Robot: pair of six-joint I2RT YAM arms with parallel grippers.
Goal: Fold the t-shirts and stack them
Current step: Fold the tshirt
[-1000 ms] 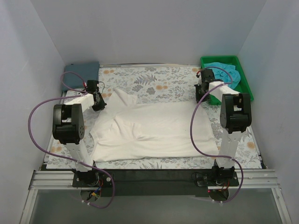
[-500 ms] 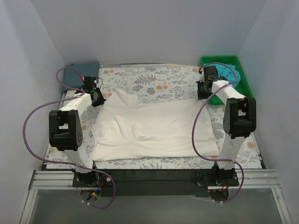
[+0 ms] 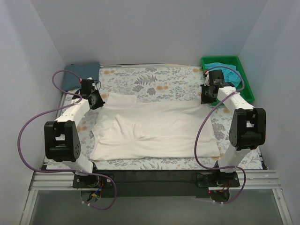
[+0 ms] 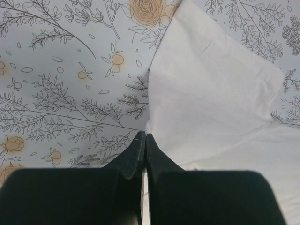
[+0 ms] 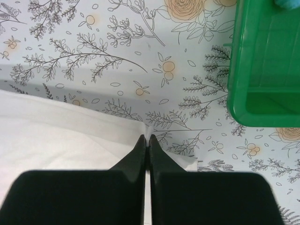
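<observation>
The cream-white t-shirt (image 3: pixel 154 129) lies spread across the middle of the floral table cover. My left gripper (image 3: pixel 96 100) is shut on its far left edge, beside a sleeve that points away (image 4: pixel 211 93); the closed tips (image 4: pixel 144 137) meet right at the cloth's border. My right gripper (image 3: pixel 206 97) is shut on the far right corner, and a bit of cloth pokes out between its tips (image 5: pixel 146 138). A folded slate blue-grey t-shirt (image 3: pixel 82 73) rests at the back left corner. The turquoise t-shirt (image 3: pixel 226 70) lies bunched in the green bin.
The green bin (image 3: pixel 249 89) stands at the back right, close to my right gripper, and its near corner (image 5: pixel 265 61) fills the right wrist view's upper right. White walls enclose the table on three sides. Purple cables loop off both arms.
Both grippers have risen, lifting the cream shirt's far edge with them. The raised left fold has flattened and the shirt lies wider.
</observation>
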